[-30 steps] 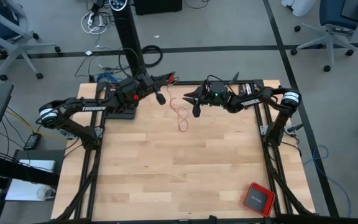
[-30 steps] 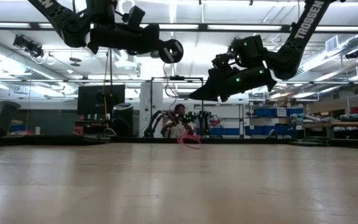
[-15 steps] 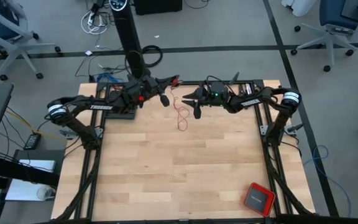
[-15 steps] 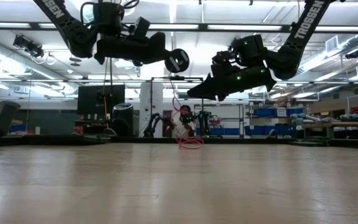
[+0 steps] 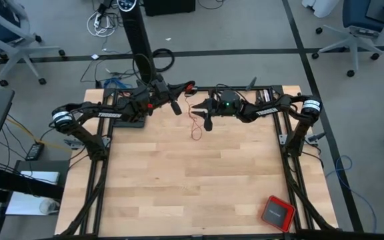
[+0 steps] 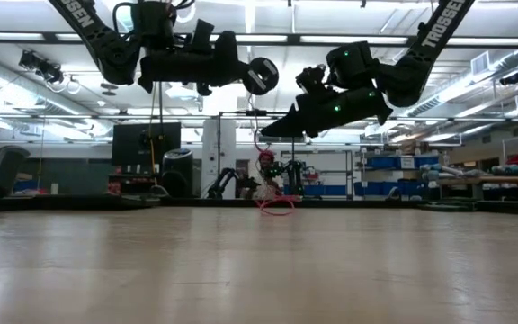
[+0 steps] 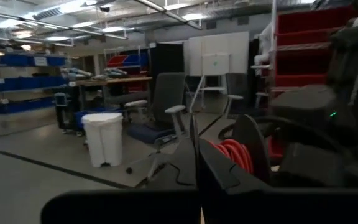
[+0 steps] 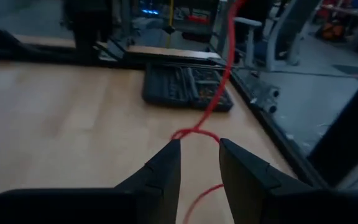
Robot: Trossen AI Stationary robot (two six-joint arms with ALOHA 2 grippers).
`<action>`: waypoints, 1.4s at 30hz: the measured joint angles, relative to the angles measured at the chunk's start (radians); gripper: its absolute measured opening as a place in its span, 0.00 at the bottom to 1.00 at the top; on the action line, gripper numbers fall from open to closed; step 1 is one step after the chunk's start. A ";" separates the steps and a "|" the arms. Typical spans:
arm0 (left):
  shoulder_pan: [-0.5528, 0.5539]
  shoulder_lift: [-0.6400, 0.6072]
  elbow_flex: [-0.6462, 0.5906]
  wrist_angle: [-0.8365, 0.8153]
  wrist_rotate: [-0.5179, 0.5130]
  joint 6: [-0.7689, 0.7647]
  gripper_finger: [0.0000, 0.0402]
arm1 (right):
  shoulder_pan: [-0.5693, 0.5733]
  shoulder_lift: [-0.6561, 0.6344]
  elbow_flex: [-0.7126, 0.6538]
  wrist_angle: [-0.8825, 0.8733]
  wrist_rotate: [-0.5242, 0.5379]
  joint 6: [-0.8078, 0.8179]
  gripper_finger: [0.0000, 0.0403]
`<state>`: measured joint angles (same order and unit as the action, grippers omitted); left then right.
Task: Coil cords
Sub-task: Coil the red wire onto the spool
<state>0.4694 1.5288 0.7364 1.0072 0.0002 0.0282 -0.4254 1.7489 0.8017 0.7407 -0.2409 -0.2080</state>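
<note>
Right gripper (image 5: 202, 111) has slid toward the shut left gripper (image 5: 189, 87), fingers apart around the red cord (image 5: 195, 123) trailing onto the table (image 5: 192, 180); it's thin and floppy, so pinch near that hanging strand.

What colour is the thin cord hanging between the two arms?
Red; the cord shows best in the right wrist view.

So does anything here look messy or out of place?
Only the red cord: it dangles from the shut left gripper in loose loops down to the table, only partly coiled. The open right gripper hovers beside it. The red box sits alone near a table corner.
</note>
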 joint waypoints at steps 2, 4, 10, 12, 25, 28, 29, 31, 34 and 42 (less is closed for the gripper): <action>0.000 0.000 0.000 0.011 0.039 -0.021 0.00 | 0.000 0.000 0.001 -0.002 0.018 -0.035 0.27; -0.001 0.000 0.000 0.029 0.056 -0.041 0.00 | -0.001 0.000 0.001 -0.007 0.032 -0.040 0.27; -0.014 0.000 0.000 0.061 0.058 -0.066 0.00 | 0.001 0.000 0.001 -0.009 0.079 -0.080 0.23; -0.018 0.000 0.000 0.059 0.058 -0.065 0.00 | 0.005 0.000 0.001 -0.008 0.084 -0.101 0.21; -0.020 0.000 0.000 0.073 0.053 -0.067 0.00 | 0.019 0.000 0.001 0.026 0.097 -0.140 0.12; -0.020 0.000 0.000 0.074 0.053 -0.067 0.00 | 0.017 0.000 0.001 0.017 0.114 -0.128 0.02; -0.020 0.000 0.000 0.073 0.053 -0.072 0.00 | 0.017 0.000 0.001 0.011 0.138 -0.126 0.02; -0.020 0.000 0.000 0.073 0.053 -0.090 0.00 | 0.014 0.000 0.001 -0.005 0.191 -0.120 0.01; -0.020 0.000 0.000 0.070 0.054 -0.093 0.00 | -0.002 -0.001 0.001 -0.041 0.233 -0.103 0.00; -0.011 -0.005 0.000 0.007 0.137 -0.111 0.00 | -0.037 -0.029 0.001 -0.174 0.361 -0.093 0.00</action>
<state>0.4582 1.5233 0.7364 1.0146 0.1372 -0.0829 -0.4624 1.7201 0.8024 0.5671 0.1204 -0.3009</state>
